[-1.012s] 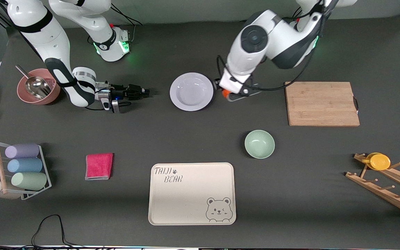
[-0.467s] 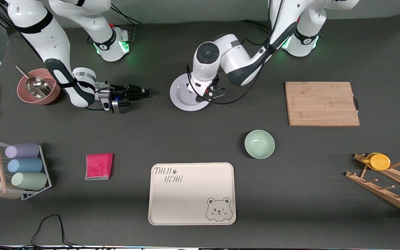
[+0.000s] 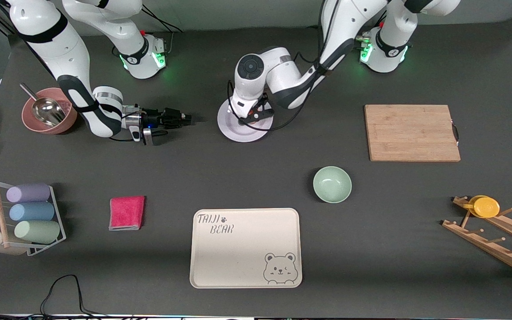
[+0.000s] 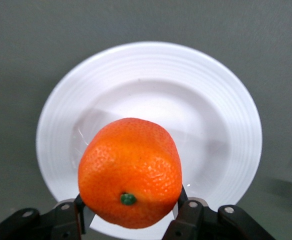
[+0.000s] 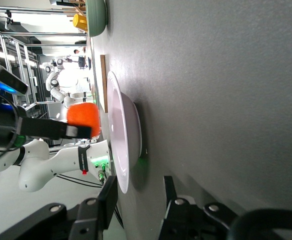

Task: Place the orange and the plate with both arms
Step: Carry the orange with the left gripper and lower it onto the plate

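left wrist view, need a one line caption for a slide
Left gripper shut on the orange, held above the white plate.

Orange dimpled, waxy; plate glossy, ridged rim; table matt.

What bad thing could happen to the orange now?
1. The left gripper holds the orange in the air over the plate. Dropped from there, the round fruit might bounce or roll off the shallow plate.
2. The right gripper waits low at the table, open and aimed at the plate's rim. If it pushes in too soon, it could shove the plate away.
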Robot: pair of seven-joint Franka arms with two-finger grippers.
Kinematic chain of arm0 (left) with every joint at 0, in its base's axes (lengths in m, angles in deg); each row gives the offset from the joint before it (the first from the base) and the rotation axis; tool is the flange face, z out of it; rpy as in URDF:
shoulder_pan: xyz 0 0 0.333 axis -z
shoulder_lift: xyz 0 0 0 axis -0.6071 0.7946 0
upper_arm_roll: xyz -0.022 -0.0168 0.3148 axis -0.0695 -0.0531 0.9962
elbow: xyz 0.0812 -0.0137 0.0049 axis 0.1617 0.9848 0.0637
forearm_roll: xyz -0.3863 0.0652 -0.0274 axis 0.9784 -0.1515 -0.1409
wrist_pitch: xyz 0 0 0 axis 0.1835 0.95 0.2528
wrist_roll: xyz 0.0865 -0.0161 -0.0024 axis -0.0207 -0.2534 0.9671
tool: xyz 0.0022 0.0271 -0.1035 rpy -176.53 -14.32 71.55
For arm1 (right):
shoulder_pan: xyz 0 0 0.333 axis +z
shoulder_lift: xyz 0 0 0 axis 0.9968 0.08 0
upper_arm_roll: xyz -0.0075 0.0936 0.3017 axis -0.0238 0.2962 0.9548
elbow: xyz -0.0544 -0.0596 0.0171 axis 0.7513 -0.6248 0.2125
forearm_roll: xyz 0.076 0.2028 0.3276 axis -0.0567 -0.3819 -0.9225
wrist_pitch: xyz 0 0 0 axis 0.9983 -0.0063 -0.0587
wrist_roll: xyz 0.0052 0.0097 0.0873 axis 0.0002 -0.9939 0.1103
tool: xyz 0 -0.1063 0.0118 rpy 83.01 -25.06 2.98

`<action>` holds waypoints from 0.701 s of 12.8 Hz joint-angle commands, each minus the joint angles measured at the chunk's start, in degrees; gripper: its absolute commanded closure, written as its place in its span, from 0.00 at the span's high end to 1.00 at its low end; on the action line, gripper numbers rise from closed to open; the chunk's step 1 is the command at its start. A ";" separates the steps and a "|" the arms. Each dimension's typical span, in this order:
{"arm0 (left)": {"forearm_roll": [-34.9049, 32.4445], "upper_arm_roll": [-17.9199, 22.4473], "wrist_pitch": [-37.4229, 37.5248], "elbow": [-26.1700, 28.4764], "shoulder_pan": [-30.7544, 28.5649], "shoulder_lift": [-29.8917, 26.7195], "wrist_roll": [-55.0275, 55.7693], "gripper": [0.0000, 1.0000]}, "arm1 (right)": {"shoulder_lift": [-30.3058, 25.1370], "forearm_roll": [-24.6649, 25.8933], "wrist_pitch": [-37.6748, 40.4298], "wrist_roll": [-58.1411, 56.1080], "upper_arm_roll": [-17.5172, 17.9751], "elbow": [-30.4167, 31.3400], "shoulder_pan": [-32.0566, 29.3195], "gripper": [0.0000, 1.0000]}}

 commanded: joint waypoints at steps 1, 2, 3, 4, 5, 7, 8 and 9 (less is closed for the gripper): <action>-1.11 4.67 -2.66 -1.48 5.97 2.30 1.88 0.00 | 1.43 -1.40 0.69 -3.49 -0.19 -0.47 0.08 0.44; -1.11 4.85 -3.28 -1.48 6.33 3.00 1.88 0.00 | 1.43 -1.49 0.69 -3.49 -0.19 -0.47 0.08 0.44; -1.11 4.85 -3.55 -1.57 6.42 3.44 1.88 0.00 | 1.43 -1.49 0.69 -3.41 -0.27 -0.47 0.00 0.44; -1.03 4.85 -3.64 -1.75 6.68 3.71 1.88 0.00 | 1.43 -1.49 0.69 -3.41 -0.19 -0.47 0.08 0.44; -1.03 4.85 -3.55 -2.01 6.68 3.71 1.97 0.00 | 1.43 -1.49 0.69 -3.41 -0.19 -0.47 0.00 0.44; -1.03 4.85 -3.64 -2.10 6.68 3.97 1.97 0.99 | 1.52 -1.41 0.69 -3.41 -0.19 -0.47 -0.01 0.44; -1.03 4.85 -3.64 -2.10 6.68 3.89 1.97 1.00 | 1.52 -1.49 0.69 -3.41 -0.19 -0.47 -0.01 0.44; -1.03 4.94 -3.55 -2.10 6.68 3.80 1.97 1.00 | 1.52 -1.49 0.69 -3.41 -0.19 -0.47 -0.01 0.44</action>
